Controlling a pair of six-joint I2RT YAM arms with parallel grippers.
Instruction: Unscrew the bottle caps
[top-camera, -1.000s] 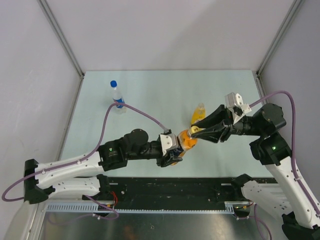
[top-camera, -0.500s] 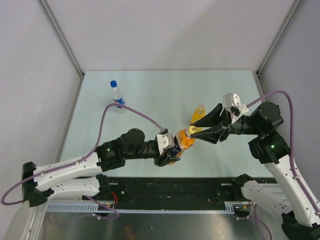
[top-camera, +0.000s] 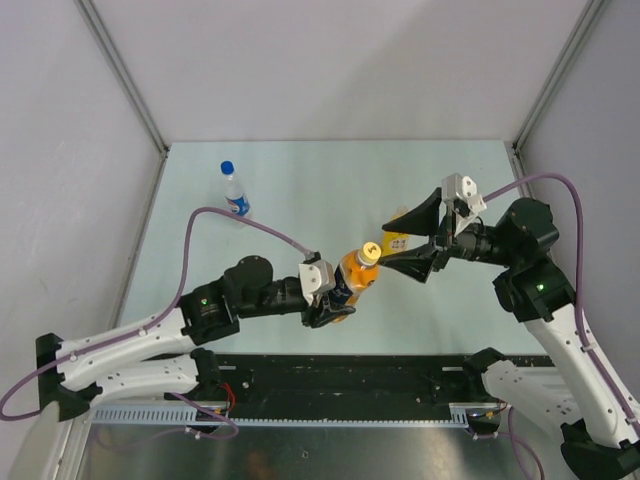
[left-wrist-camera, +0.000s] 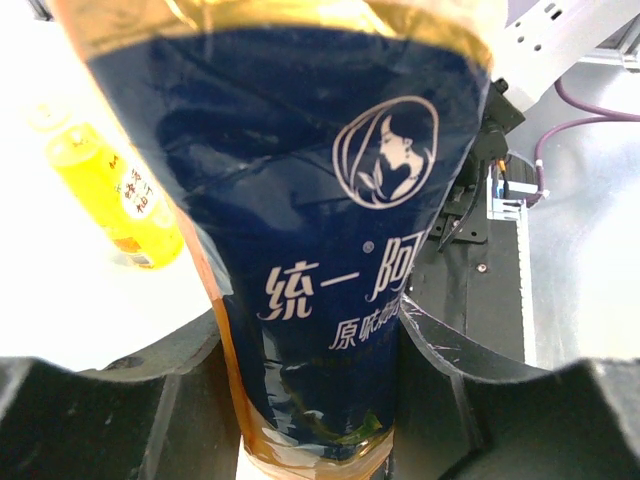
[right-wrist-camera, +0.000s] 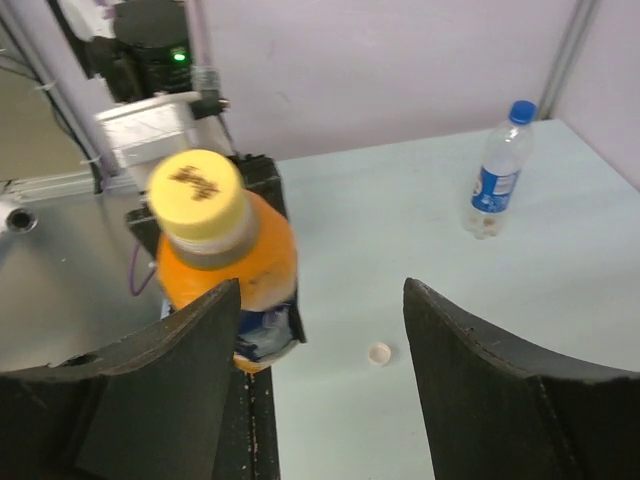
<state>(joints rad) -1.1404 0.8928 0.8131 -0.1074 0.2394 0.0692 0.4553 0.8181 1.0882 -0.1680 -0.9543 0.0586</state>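
Left hand (top-camera: 338, 292) clamped on short orange plastic bottle with dark label (top-camera: 350, 278), tilted above tabletop (top-camera: 300, 180); right hand (top-camera: 386, 246) spread apart at 3 o'clock of its yellow round cap (top-camera: 369, 252), still on; unscrewing step, next probably: close on cap, twist.

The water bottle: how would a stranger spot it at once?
On the pale green table, look to the far left corner. The water bottle stands upright there alone. Unlike the orange bottle and the yellow bottle near the middle, it is clear, with a blue label and blue cap.
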